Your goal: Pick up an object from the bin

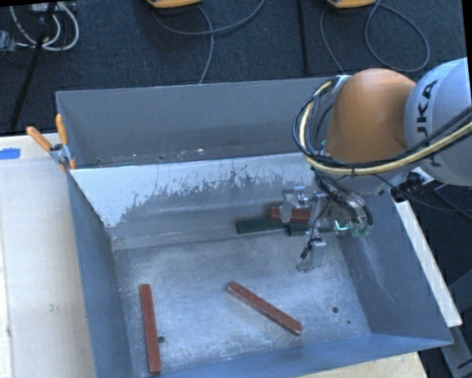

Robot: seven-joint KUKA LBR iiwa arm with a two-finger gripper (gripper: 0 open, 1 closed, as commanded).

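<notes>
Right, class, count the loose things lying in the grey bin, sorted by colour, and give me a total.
Reddish-brown flat sticks: 3
Dark slim thing by the back wall: 1
Total: 4

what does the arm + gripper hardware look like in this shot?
Silver-grey arm with black KUKA lettering, and a rounded orange cover at the wrist. Yellow and black cables are looped round the cover. The gripper below is small and of bare grey metal, with a greenish spot on its side.
</notes>
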